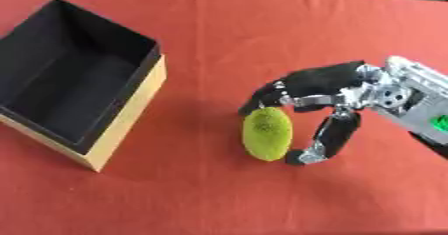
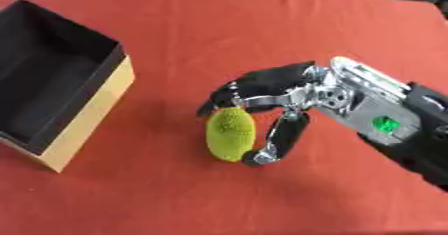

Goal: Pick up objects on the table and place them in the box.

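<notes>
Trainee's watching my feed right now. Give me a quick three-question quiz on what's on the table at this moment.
1. True or false: the green oval object already lies inside the box.
2. Which hand is curled round the object?
A. the left hand
B. the right hand
3. Fill in: the box's inside is ____ in colour.

Key: 1 false, it sits on the red cloth, to the right of the box. 2 B. 3 black.

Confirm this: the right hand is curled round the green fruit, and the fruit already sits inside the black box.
Not quite. The right hand is curled round the green fruit, but the fruit is over the red cloth, to the right of the black box, as the left eye view shows.
</notes>
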`<control>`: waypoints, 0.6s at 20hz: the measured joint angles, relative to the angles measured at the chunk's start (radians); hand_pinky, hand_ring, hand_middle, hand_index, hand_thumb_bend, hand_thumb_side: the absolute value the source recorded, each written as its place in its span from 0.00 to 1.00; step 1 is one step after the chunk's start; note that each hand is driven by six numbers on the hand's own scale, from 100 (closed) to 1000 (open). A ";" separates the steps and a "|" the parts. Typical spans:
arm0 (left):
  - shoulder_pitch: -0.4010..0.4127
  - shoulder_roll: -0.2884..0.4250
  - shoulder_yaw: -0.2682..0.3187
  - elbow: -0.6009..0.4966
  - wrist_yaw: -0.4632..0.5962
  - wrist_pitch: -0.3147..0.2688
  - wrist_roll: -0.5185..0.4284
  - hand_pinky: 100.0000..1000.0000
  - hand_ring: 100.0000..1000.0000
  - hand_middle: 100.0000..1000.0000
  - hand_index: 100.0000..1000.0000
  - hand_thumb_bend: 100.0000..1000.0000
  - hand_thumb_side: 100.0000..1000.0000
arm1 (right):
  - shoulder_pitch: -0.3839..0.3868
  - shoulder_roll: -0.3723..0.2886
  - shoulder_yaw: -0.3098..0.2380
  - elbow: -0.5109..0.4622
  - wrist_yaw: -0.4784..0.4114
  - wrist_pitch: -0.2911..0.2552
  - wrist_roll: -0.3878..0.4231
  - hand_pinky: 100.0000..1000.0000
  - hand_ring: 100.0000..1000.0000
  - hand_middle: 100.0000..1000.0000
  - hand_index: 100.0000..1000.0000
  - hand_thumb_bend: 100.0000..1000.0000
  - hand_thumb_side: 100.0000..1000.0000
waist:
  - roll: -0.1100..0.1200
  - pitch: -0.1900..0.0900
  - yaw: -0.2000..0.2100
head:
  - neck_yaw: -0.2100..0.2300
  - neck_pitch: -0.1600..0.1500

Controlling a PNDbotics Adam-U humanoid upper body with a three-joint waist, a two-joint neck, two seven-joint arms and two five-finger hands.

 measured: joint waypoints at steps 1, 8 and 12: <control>0.000 0.000 0.000 0.000 0.000 -0.001 -0.001 0.64 0.52 0.48 0.63 0.00 0.00 | -0.001 0.002 0.002 0.000 0.004 0.005 0.001 0.92 0.94 0.85 0.97 0.32 0.09 | 0.000 0.001 0.001 | -0.003 0.000; -0.002 0.000 0.000 0.006 0.002 -0.005 -0.005 0.64 0.52 0.48 0.63 0.00 0.00 | -0.008 0.013 0.014 0.010 0.055 0.023 0.013 0.92 0.94 0.85 0.96 0.37 0.09 | 0.001 0.006 0.008 | -0.013 -0.009; -0.003 0.000 0.000 0.006 0.004 -0.006 -0.006 0.65 0.52 0.48 0.63 0.00 0.00 | -0.013 0.018 0.024 0.042 0.082 0.016 0.021 0.92 0.94 0.85 0.96 0.42 0.06 | 0.001 0.007 0.011 | -0.017 -0.010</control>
